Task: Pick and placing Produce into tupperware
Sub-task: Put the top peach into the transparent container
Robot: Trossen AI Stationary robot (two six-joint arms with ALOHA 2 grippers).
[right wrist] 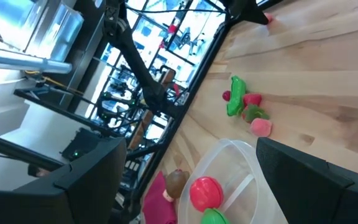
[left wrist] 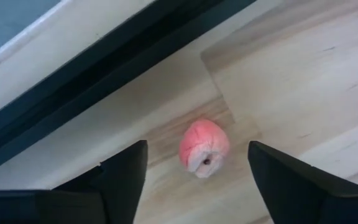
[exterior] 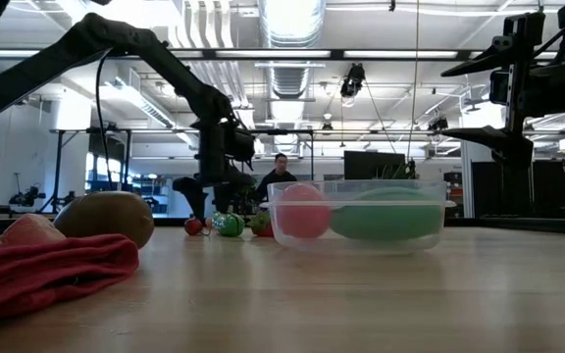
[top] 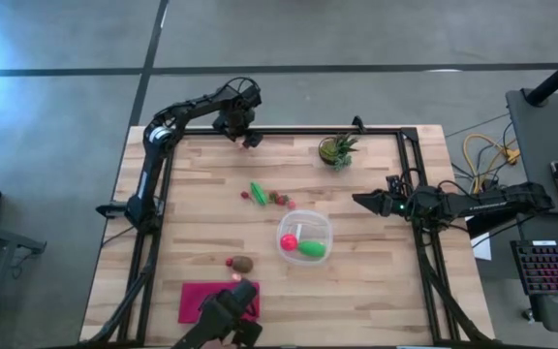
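Note:
My left gripper [top: 248,136] is open at the table's far edge, pointing down over a small pink produce piece [left wrist: 204,148] that lies on the wood between its fingers, untouched. My right gripper [top: 361,201] is open and waits above the table's right side. The clear tupperware [top: 305,236] stands mid-table and holds a red-pink ball [top: 289,241] and a green piece [top: 311,248]. A green oblong piece [top: 258,192] and small red bits [top: 279,199] lie left of and beyond the tupperware. A brown round piece [top: 243,264] rests near the magenta cloth.
A potted green plant [top: 337,148] stands near the far edge. The magenta cloth [top: 211,301] lies at the near edge with a camera mount [top: 231,310] over it. A black frame rail [left wrist: 104,68] runs along the far edge, just beyond the pink piece. A person [exterior: 281,172] shows in the room behind.

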